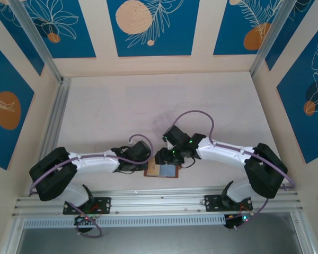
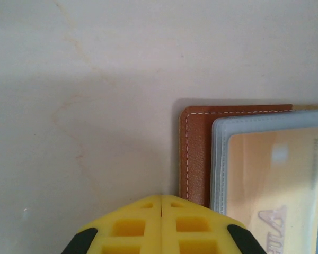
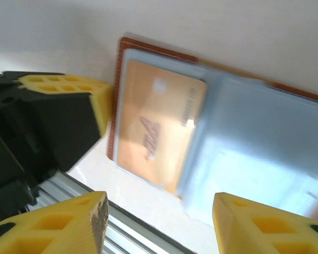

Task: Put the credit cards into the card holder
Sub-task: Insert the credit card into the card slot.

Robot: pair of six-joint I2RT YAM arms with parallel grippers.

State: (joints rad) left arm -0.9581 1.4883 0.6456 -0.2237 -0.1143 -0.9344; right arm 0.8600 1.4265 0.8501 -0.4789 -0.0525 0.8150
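The card holder (image 1: 172, 171) lies open flat near the table's front edge, between my two grippers. A tan credit card (image 1: 152, 170) sits inside its left blue-grey sleeve. In the left wrist view my left gripper (image 2: 161, 203) is shut, with nothing between its yellow fingers. Its tips are at the brown left edge of the card holder (image 2: 196, 153), beside the tan card (image 2: 275, 180). My right gripper (image 3: 159, 217) hangs open above the near edge of the card holder (image 3: 259, 143) and holds nothing. The tan card (image 3: 159, 127) shows there, with the left gripper's finger (image 3: 69, 87) next to it.
An aluminium rail (image 1: 159, 198) runs along the table's near edge, just in front of the card holder, and shows under my right fingers (image 3: 122, 222). Slanted frame posts (image 1: 37, 39) stand at the back corners. The pale tabletop (image 1: 159, 106) stretches behind the arms.
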